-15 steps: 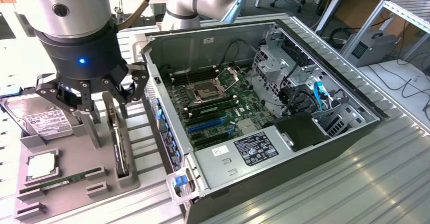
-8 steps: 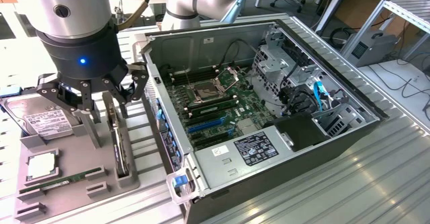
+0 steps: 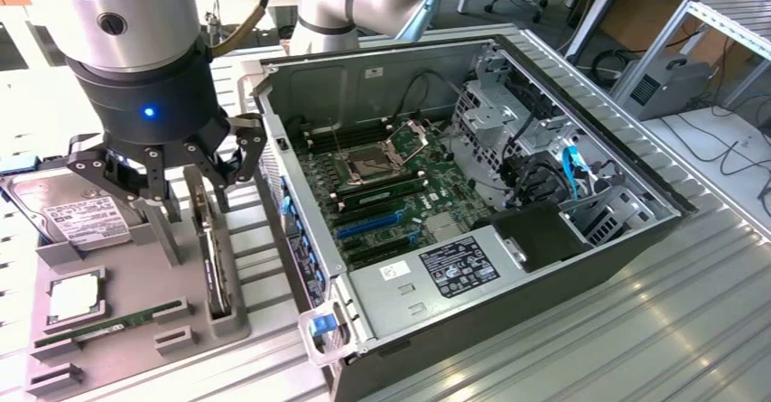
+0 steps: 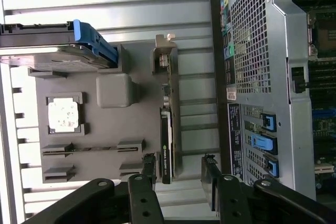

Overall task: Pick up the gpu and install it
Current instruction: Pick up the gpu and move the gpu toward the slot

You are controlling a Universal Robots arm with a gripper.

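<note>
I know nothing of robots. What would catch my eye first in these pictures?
First, the big open computer case in the middle of the exterior view, its green board laid bare. Then, at that view's left, the arm's black claw, which hangs open just above the gpu. The gpu stands on edge in a slot of a grey tray.
</note>
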